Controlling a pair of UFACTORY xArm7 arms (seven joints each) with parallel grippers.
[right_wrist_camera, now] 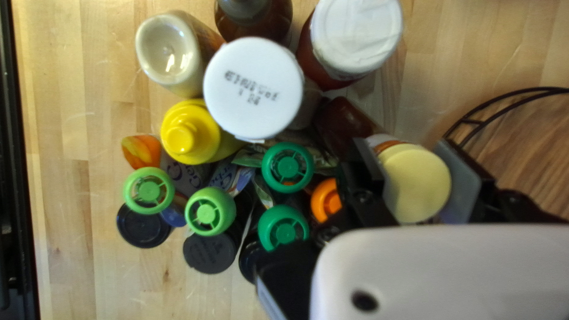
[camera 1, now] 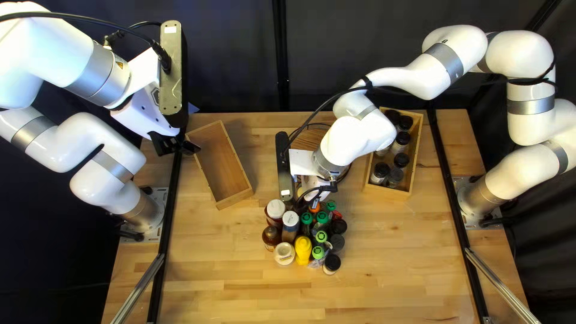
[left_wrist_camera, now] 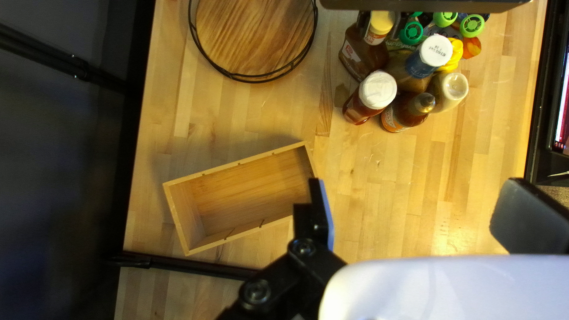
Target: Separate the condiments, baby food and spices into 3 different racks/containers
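Observation:
My right gripper (camera 1: 327,187) is over the back of the bottle cluster, its tips hidden from above. In the right wrist view, my right gripper (right_wrist_camera: 415,172) is shut on a bottle with a pale yellow lid (right_wrist_camera: 416,184). Beside it stand white-lidded bottles (right_wrist_camera: 253,89), a yellow bottle (right_wrist_camera: 191,131), green-capped pouches (right_wrist_camera: 287,168) and dark-lidded jars (right_wrist_camera: 210,252). My left gripper (camera 1: 180,146) hangs by the bare wooden box (camera 1: 223,162); in its wrist view, my left gripper (left_wrist_camera: 415,207) is open and holds nothing. Several dark-lidded jars (camera 1: 401,160) stand in the right wooden box (camera 1: 387,191).
A round wooden tray with a black wire rim (left_wrist_camera: 255,35) stands at the table's back, partly beneath my right arm in the top left view. Black rails (camera 1: 445,162) run along both sides of the table.

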